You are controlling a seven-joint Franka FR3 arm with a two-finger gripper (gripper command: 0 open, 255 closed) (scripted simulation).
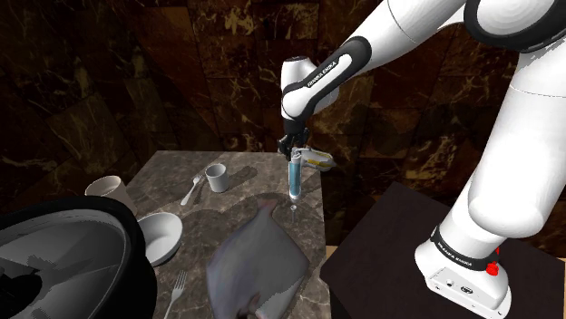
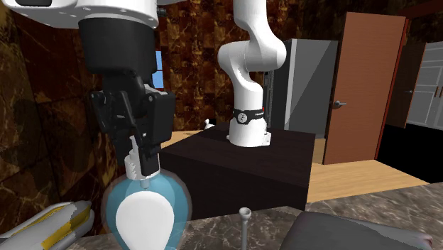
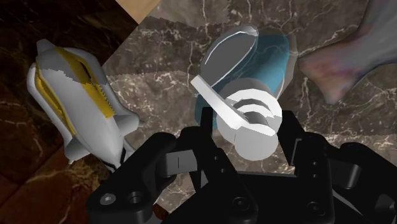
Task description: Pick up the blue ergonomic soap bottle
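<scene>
The gripper (image 3: 249, 122) hung straight down over the surface (image 1: 236, 204), its fingers drawn in narrow and clasping the white pump head of the blue soap bottle (image 1: 294, 181). The bottle stood upright, long axis vertical, pump at the top. Its nozzle pointed sideways toward a white-and-yellow object (image 3: 76, 102) lying just beside it. It was near the surface's far corner on the stand's (image 1: 399, 236) side. Closer in lay a flat grey fish-shaped thing (image 1: 254, 263), with a cup (image 1: 216, 178), fork (image 1: 192, 188) and bowl (image 1: 159, 237) well apart.
</scene>
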